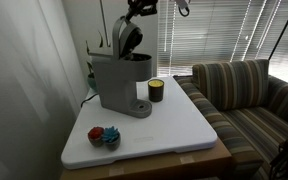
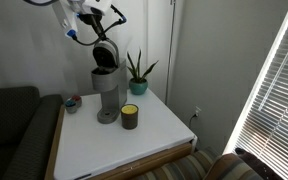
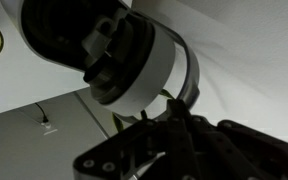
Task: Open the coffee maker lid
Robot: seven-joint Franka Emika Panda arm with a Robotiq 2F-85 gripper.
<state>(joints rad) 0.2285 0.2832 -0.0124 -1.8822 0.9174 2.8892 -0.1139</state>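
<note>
On the white desk [image 1: 174,125] stood the coffee maker [image 1: 117,82], a boxy grey machine set toward the rear corner, its round base plate flat on the surface. In both exterior views the lid [image 1: 128,38] was raised, swung up and back from the machine's head, with its dark inner side showing. The tool [image 1: 139,8] was at the top edge of the raised lid. It touched the lid, and its jaws were together. In the wrist view the tool's dark bodywork filled the lower part of the picture, with the rounded grey and dark shape of the lid [image 3: 134,60] close beyond it, blurred.

Just beside the base plate sat a small dark cup [image 1: 156,91] with a yellow inside, upright and apart from the machine. A potted plant [image 2: 137,72] with spiky leaves stood behind the cup, near the wall. Near the opposite corner of the desk lay a small red and blue object [image 1: 104,135], well apart from the coffee maker. A striped sofa [image 1: 246,90] stood next to the desk, with window blinds [image 1: 219,30] behind it.
</note>
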